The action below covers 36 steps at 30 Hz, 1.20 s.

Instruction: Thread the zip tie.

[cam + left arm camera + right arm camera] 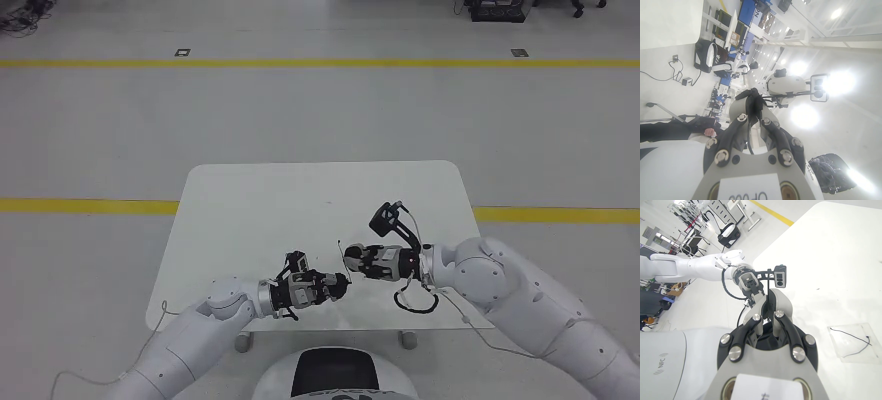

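**Tie pinched in the right gripper, left gripper nose to nose with it**

We see the tie clamped between the right gripper's pads. Its long axis runs crosswise to the gripper, and the free end points toward the far side above the table. The left gripper sits just left and near of it, tips almost meeting the right one's. Its fingers are pressed together, on what we cannot tell. So the strap lies just right of the left gripper, and we reckon threading hinges on lining up with it. A spare tie lies flat, well apart.
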Each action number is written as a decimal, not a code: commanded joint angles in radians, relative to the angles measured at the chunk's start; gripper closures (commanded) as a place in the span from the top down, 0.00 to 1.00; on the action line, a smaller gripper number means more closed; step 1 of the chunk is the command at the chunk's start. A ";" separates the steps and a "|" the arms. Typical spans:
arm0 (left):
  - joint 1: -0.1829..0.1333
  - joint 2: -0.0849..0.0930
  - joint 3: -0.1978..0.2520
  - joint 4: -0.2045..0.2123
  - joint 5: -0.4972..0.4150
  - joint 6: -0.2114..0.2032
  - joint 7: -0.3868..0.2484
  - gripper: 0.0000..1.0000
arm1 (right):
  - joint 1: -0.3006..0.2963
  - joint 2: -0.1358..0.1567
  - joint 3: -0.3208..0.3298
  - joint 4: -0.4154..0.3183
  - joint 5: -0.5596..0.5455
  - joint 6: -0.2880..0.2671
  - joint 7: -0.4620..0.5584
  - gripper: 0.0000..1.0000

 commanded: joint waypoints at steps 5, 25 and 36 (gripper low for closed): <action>0.000 0.000 0.000 0.000 0.000 0.000 0.000 0.00 | 0.005 0.001 -0.008 0.006 0.004 0.000 -0.001 0.00; 0.000 0.000 0.000 0.000 0.000 0.000 0.000 0.00 | 0.014 0.006 -0.018 0.002 0.003 0.000 -0.007 0.00; 0.000 0.000 0.000 0.000 0.000 0.000 0.000 0.00 | 0.015 0.009 -0.023 0.006 0.006 0.000 -0.012 0.00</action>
